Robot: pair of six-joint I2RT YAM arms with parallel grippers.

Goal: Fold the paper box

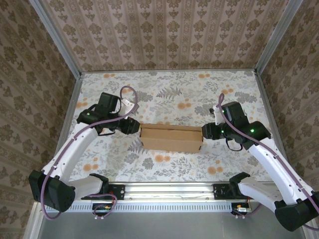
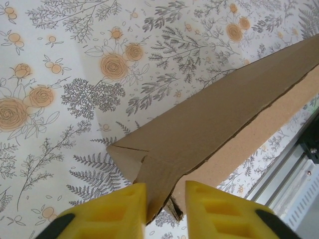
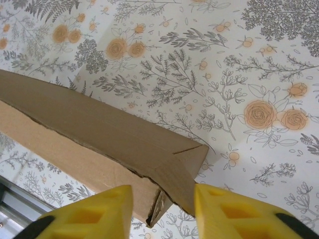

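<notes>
Mid-frame, the left gripper (image 1: 135, 126) and right gripper (image 1: 204, 132) straddled the ends of the paper box (image 1: 169, 138), clamping unclear; even inward pressure would have kept creases square.

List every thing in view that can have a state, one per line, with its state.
paper box: folded up into a long box shape, held up above the table, one end at each tool.
left tool: fingers astride one end of the box, close against the cardboard; whether it is clamped cannot be told.
right tool: fingers astride the other end, close against the cardboard; whether it is clamped cannot be told.
</notes>
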